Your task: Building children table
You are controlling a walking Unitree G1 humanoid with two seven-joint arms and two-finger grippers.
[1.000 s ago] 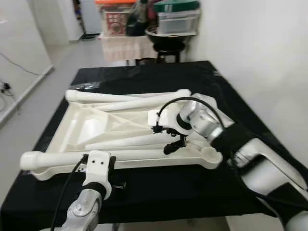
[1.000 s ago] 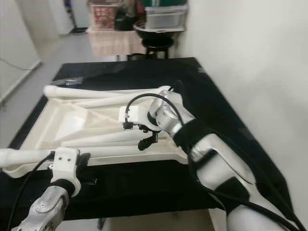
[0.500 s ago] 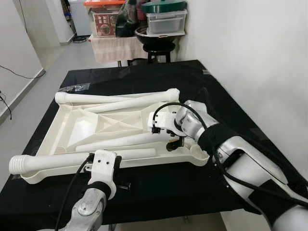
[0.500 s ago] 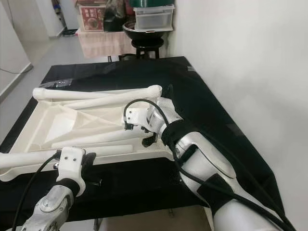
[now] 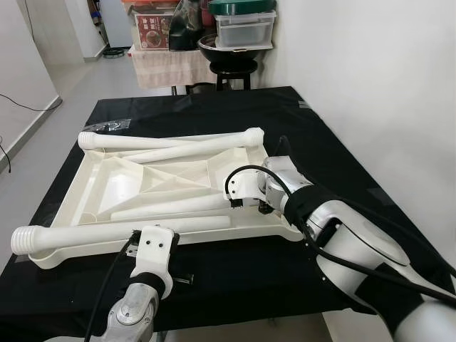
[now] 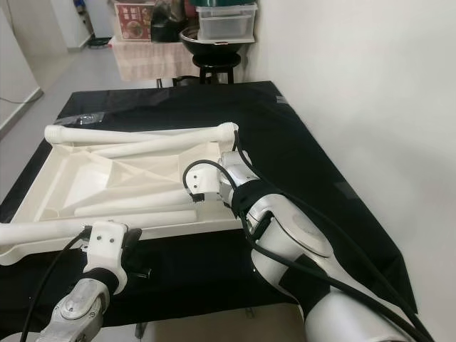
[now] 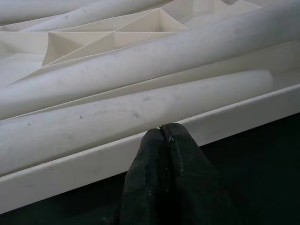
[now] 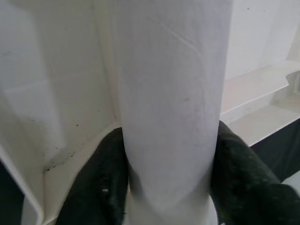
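An upturned white tabletop (image 5: 107,187) lies on the black table (image 5: 235,114). Two white legs (image 5: 165,142) rest along its far edge. A third leg (image 5: 165,208) lies across its middle and a fourth leg (image 5: 85,235) along the near rim. My right gripper (image 8: 168,131) reaches into the tabletop's right side, with its black fingers (image 8: 105,178) pressed on either side of the middle leg (image 8: 168,70) near its end. My left gripper (image 7: 164,129) is shut with nothing in it, just in front of the tabletop's near rim (image 7: 70,176).
A small dark part (image 5: 187,279) sticks out from my left gripper (image 5: 153,253). A clear plastic bag (image 5: 114,127) sits at the far left corner. A white wall runs along the right. Beyond the table stand a black stool (image 5: 231,68) and stacked storage boxes (image 5: 246,28).
My right gripper has dropped from above the middle leg and closed around its end. The camera has shifted. The left arm stays by the near rim.
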